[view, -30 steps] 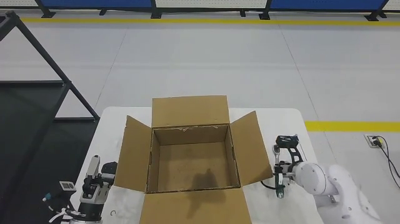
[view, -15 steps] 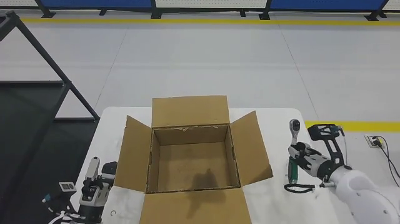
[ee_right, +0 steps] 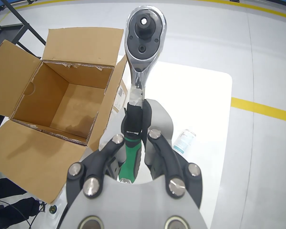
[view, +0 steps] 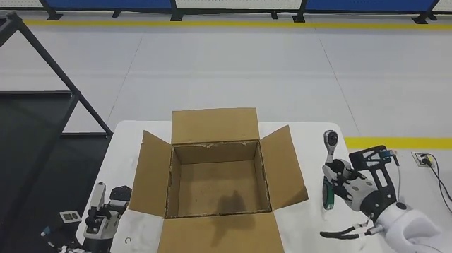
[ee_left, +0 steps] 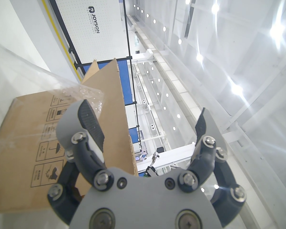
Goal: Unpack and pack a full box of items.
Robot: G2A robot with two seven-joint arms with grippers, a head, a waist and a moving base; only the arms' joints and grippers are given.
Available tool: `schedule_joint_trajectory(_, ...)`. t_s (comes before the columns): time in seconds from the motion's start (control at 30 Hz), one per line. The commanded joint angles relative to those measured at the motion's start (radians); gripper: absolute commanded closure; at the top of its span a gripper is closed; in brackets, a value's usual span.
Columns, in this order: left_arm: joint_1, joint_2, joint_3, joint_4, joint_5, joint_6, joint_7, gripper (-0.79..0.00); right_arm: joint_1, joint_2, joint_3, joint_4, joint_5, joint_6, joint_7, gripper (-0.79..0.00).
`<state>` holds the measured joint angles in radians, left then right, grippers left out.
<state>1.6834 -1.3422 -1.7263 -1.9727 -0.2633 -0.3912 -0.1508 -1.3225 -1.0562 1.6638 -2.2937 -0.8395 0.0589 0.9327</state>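
Since the earlier frames our right claw (ee_right: 135, 113) has come away from the box's right flap up off the tabletop and toward the back right, carrying the ratchet wrench (ee_right: 145, 36) with it. On this tabletop the cardboard box (view: 219, 182) stands in the middle with all four flaps spread. Our left claw (ee_left: 145, 117) is wide open and holds nothing, just beside the box's left wall. Our right claw is closed tight on the green handle of the ratchet wrench, outside the box on its right. One small bottle (ee_right: 184, 141) lies on the tabletop under it.
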Motion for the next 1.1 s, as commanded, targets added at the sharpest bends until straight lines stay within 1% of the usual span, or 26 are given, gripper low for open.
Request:
schedule_joint_trajectory(0.0,0.002,0.000,0.002,0.000,0.000,0.004,-0.001,-0.785,0.000,0.000,0.000,0.000,0.000,0.000,0.000,0.000)
schedule_joint_trajectory(0.07,0.004,0.000,0.007,-0.001,0.005,0.009,-0.004,-0.785,-0.009,0.000,-0.004,0.002,-0.004,-0.014,-0.016,0.000)
schedule_joint_trajectory(0.17,0.006,0.000,0.014,-0.002,0.018,0.014,-0.010,-0.785,-0.022,0.002,-0.017,-0.055,-0.040,-0.085,-0.069,0.000)
schedule_joint_trajectory(0.23,0.008,0.000,0.017,-0.004,0.021,0.013,-0.013,-0.785,0.007,0.005,-0.033,-0.056,-0.062,-0.139,-0.092,0.000)
schedule_joint_trajectory(0.3,0.014,0.000,0.017,-0.006,0.021,0.010,-0.012,-0.785,0.067,0.007,-0.061,-0.056,-0.080,-0.191,-0.089,0.000)
schedule_joint_trajectory(0.37,0.021,0.000,0.014,-0.010,0.016,0.002,-0.010,-0.785,0.146,0.009,-0.114,-0.056,-0.085,-0.239,-0.060,0.000)
schedule_joint_trajectory(0.47,0.037,-0.001,0.006,-0.013,0.000,-0.016,0.000,-0.785,0.287,0.008,-0.231,-0.056,-0.093,-0.278,0.043,0.000)
schedule_joint_trajectory(0.57,0.055,-0.003,-0.005,-0.016,-0.017,-0.037,0.016,-0.785,0.424,0.000,-0.385,-0.053,-0.094,-0.279,0.164,0.000)
schedule_joint_trajectory(0.67,0.073,-0.004,-0.016,-0.018,-0.034,-0.057,0.032,-0.785,0.569,-0.020,-0.558,0.040,-0.109,-0.282,0.231,0.000)
schedule_joint_trajectory(0.77,0.090,-0.005,-0.029,-0.021,-0.049,-0.073,0.046,-0.785,0.703,-0.053,-0.719,0.165,-0.129,-0.246,0.231,0.000)
schedule_joint_trajectory(0.83,0.098,-0.006,-0.038,-0.022,-0.057,-0.083,0.053,-0.785,0.777,-0.078,-0.816,0.248,-0.177,-0.213,0.235,0.000)
schedule_joint_trajectory(0.9,0.106,-0.007,-0.045,-0.023,-0.061,-0.089,0.058,-0.785,0.830,-0.106,-0.897,0.319,-0.179,-0.176,0.207,0.000)
schedule_joint_trajectory(0.97,0.111,-0.008,-0.050,-0.025,-0.065,-0.093,0.061,-0.785,0.875,-0.131,-0.968,0.390,-0.206,-0.140,0.205,0.000)
schedule_joint_trajectory(1.0,0.114,-0.008,-0.051,-0.026,-0.065,-0.095,0.060,-0.785,0.888,-0.140,-0.988,0.412,-0.207,-0.131,0.212,0.000)
schedule_joint_trajectory(1.07,0.117,-0.008,-0.055,-0.028,-0.061,-0.097,0.062,-0.785,0.888,-0.140,-0.988,0.412,-0.207,-0.131,0.212,0.000)
